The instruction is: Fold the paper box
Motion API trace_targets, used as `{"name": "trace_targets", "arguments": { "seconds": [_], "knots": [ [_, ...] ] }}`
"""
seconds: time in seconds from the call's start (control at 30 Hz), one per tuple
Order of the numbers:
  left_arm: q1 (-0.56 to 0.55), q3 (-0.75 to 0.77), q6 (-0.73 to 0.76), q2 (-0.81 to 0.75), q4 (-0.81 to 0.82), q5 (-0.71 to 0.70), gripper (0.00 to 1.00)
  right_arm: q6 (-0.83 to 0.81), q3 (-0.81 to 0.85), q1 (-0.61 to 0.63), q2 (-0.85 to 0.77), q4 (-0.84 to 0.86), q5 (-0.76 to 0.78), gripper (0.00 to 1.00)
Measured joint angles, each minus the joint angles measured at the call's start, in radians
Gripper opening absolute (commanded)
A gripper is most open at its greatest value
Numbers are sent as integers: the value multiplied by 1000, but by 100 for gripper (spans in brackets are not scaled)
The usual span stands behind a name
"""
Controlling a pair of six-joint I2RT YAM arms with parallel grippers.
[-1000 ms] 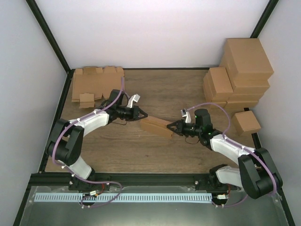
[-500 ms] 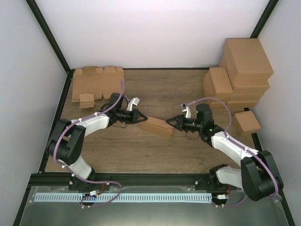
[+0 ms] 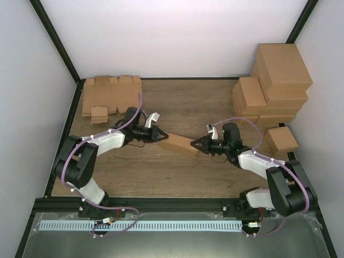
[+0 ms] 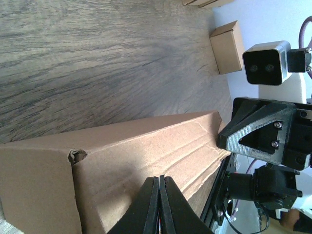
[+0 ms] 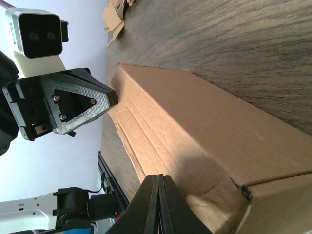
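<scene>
The paper box [image 3: 179, 145] lies folded shut on the wooden table, a long brown block seen slantwise from above. My left gripper [image 3: 163, 134] is shut, its tip against the box's left end. My right gripper [image 3: 194, 144] is also shut, its tip against the right end. In the left wrist view the box [image 4: 146, 151] fills the lower half below my shut left gripper [image 4: 160, 179], with the right gripper [image 4: 225, 138] at its far corner. In the right wrist view the box [image 5: 209, 126] runs away from my shut right gripper [image 5: 158, 178] towards the left gripper [image 5: 112, 100].
A pile of flat cardboard blanks [image 3: 110, 94] lies at the back left. Folded brown boxes [image 3: 274, 80] are stacked at the back right, with one small box [image 3: 282, 140] in front of them. Black frame rails border the table.
The right gripper swung a little towards the back, then came back to the box's right end. The left gripper stayed at the left end. The box barely shifted.
</scene>
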Motion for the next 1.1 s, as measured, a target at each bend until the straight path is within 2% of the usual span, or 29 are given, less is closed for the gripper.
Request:
{"name": "trace_targets", "arguments": {
  "seconds": [0.3, 0.37, 0.53, 0.73, 1.1],
  "knots": [
    [0, 3, 0, 4, -6, 3, 6, 16, -21, -4, 26, 88, -18, 1],
    [0, 18, 1, 3, -28, 3, 10, 15, -17, -4, 21, 72, -17, 1],
    [12, 74, 5, -1, -98, -5, 11, -1, 21, -21, -30, -5, -16, 1],
    [46, 107, 16, -5, -127, -5, 7, -16, 53, -40, -48, -33, -20, 1],
    [51, 52, 19, 51, -40, 37, 4, -18, 26, -41, 75, 35, -56, 1]
  ]
}}
